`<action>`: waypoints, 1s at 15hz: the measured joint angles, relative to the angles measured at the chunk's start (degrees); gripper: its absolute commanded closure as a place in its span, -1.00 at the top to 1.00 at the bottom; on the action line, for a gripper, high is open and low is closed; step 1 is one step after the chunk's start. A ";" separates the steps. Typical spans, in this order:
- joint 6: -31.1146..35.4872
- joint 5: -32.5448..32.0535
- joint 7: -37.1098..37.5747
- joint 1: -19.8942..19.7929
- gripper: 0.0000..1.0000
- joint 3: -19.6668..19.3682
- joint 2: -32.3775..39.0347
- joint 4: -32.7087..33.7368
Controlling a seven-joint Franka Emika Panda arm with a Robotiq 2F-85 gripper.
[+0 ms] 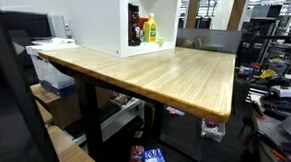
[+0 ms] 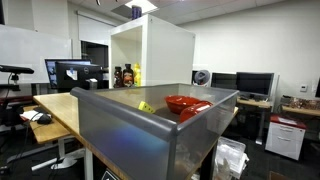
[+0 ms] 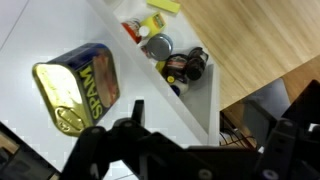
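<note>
- While it fills most of an exterior view, the wooden table is the broadest thing here, pale and long, with a white cabinet standing at its far end.
- White cabinet: a tall open-fronted box, seen in both exterior views; the wrist view looks down on its flat white top and over the front edge into the opening.
- Grey bin: it stands close to the camera in an exterior view, near the cabinet.
- Gripper: it hangs above the cabinet's top with its two dark fingers spread wide, and nothing sits between them.
- Spam can: it stands upright on the cabinet's top. In the wrist view it sits just beside one finger, outside the gap. Whether they touch cannot be told.
- Red bowl: it rests inside the grey bin.
- Yellow bottle: it stands upright in the cabinet's opening.
- Dark bottles: they stand clustered in the opening, near the yellow bottle.
- Small yellow piece: it lies in the bin beside the bowl, too small to identify.
</note>
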 measured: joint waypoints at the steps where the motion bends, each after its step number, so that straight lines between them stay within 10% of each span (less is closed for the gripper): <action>1: -1.84 1.04 2.18 0.29 1.00 0.15 -0.30 -0.08; 15: -5.97 4.34 21.92 1.29 1.00 0.24 -1.44 -14.60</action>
